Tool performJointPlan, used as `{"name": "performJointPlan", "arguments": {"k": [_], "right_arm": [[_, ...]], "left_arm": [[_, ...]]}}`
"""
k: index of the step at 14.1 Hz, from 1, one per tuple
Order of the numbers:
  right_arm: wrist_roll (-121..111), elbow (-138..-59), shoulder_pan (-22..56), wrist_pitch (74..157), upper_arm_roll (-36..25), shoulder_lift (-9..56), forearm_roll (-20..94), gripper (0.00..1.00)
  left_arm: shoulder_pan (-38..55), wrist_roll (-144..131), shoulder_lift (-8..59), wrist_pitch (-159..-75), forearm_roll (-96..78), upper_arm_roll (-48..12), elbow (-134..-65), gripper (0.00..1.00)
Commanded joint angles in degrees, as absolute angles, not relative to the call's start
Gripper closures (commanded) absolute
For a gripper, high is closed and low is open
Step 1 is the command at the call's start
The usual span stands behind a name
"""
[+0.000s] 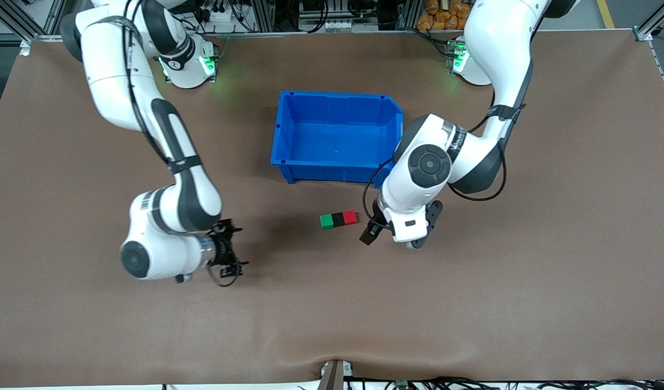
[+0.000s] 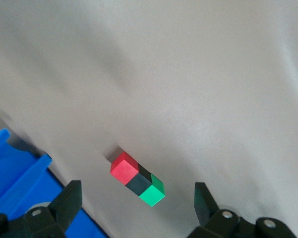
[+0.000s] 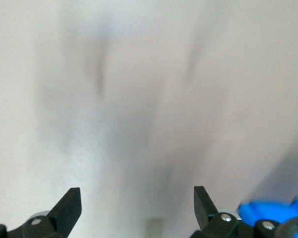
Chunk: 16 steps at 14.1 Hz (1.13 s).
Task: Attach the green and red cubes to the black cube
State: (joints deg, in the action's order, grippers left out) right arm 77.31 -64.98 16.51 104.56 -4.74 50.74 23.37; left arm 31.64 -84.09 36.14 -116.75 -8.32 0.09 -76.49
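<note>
The right gripper (image 1: 235,250) hangs over bare desk (image 1: 66,179) at about nine o'clock from the cubes, jaws wide apart and holding nothing. The green cube (image 1: 326,221), black cube (image 1: 338,219) and red cube (image 1: 350,217) sit touching in one row, at six o'clock from the blue bin (image 1: 288,116). The left gripper (image 1: 388,234) hovers just beside the red end, at three o'clock, jaws spread wide and empty.
</note>
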Motion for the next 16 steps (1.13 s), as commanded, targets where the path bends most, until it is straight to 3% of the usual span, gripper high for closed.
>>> {"name": "performJointPlan", "arguments": {"k": [1, 11, 14, 16], "right_arm": [[62.9, -64.4, 14.2, 103.7, -6.0, 49.0, 20.4, 0.0], [15.8, -60.6, -1.2, 98.4, -6.0, 45.6, 10.6, 0.0], [3.8, -61.6, -3.9, 91.5, -5.8, 35.6, 9.4, 0.0], [-1.7, -62.5, -4.5, 81.6, -5.8, 29.4, 8.2, 0.0]], "left_arm": [[30.2, -81.4, 32.2, -113.7, -6.9, 0.0, -78.0, 0.0], [20.0, -53.0, 23.2, -99.5, -0.5, 0.0, -77.9, 0.0], [17.5, -42.1, 19.4, -94.5, -0.3, 0.0, -77.9, 0.0], [15.6, -36.6, 17.3, -93.0, -0.2, 0.0, -77.9, 0.0]]}}
